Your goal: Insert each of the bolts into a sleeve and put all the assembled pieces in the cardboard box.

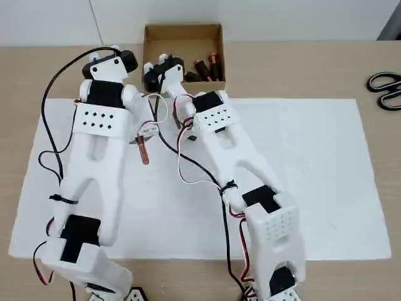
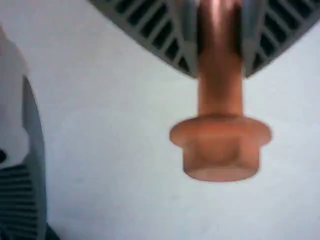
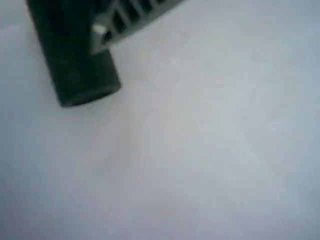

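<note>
**Two robot arms, one holding a bolt and one a sleeve**

We see the left gripper clamped on the shaft of a copper bolt, whose flanged head sticks out beyond the fingers. It hangs over the white sheet that covers the middle of the desk. The right gripper pinches a black sleeve (one ribbed finger shows against it) over the same sheet, near the bolt but apart from it. The cardboard box sits at the desk's far edge, with assembled pieces lying by its right wall. Scissors lie at the desk's right edge.
</note>
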Controlling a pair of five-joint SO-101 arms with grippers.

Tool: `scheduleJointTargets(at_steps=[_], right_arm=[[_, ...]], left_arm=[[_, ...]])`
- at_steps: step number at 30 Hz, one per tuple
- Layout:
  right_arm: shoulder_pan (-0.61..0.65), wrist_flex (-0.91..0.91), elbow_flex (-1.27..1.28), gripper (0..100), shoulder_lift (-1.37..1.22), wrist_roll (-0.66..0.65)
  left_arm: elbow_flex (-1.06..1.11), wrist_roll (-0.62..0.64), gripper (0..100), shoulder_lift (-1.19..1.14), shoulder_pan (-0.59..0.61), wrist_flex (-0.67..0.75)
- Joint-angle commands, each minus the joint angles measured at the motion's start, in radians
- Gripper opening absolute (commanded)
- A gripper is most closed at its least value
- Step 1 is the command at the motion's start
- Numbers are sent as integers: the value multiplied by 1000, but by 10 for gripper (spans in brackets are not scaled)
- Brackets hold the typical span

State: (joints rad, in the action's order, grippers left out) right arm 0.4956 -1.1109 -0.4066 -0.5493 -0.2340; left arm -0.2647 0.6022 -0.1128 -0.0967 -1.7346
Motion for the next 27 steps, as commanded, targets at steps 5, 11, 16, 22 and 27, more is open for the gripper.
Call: scheduleJointTargets(at_steps=[5,11,16,22,27], right_arm=[[33,-1,-44,277,4,15],[61,1,-44,277,-18,15],[61,2,-48,277,-67,15],[58,19,-49,277,-108,15],[58,25,-49,277,-127,12]], left_arm=[[-5,-6,6,58,5,-11],[-5,-6,6,58,5,-11],[-5,-6,6,58,5,-11],[-5,-6,6,57,5,-11],[-5,-6,6,57,5,-11]])
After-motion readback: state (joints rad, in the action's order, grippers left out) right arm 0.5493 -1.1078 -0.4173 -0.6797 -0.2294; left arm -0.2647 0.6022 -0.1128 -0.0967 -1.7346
